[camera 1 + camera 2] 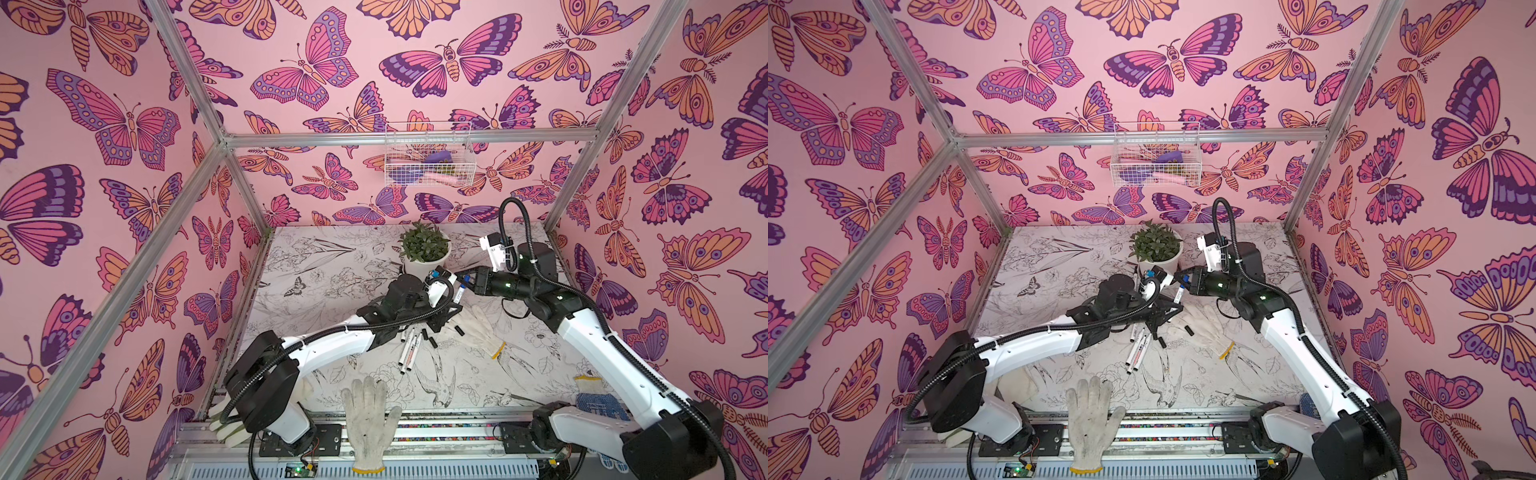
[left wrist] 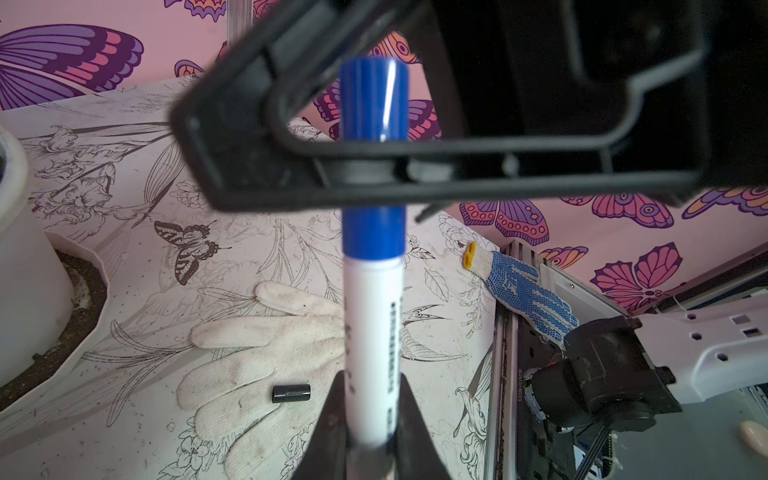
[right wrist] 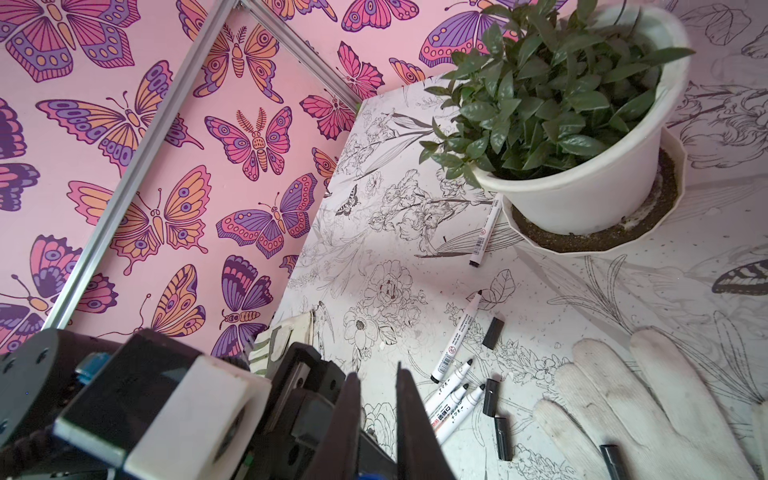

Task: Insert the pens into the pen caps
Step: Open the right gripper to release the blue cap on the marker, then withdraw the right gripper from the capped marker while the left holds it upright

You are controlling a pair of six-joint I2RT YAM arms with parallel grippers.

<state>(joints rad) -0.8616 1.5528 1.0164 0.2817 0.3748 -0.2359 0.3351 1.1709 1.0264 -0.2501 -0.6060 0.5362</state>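
Loose pens: several uncapped white loose pens (image 3: 455, 336) lie in a cluster on the table (image 1: 332, 270), under the left arm in both top views.
Black caps: short black caps (image 3: 493, 332) lie scattered just beside that cluster, apart from the pen tips.
Plant pot: the white plant pot (image 3: 582, 195) stands at the back of the table, and one more pen (image 3: 484, 232) lies touching its saucer (image 3: 598, 245).
Left claw: the left claw (image 2: 373, 376) is clamped narrow on the lower barrel of the held pen.
Held pen: the held pen (image 2: 372, 324) is a white marker raised off the table and tilted, between the two claws.
Blue cap: the blue cap (image 2: 374, 99) sits on the pen's upper end, its rim meeting the white barrel.
Right claw: the right claw (image 3: 377, 372) is closed narrow, its fingers across the blue cap's middle.
Glove: a white knitted glove (image 2: 249, 365) lies flat on the table, with one black cap (image 2: 291, 392) resting on it.
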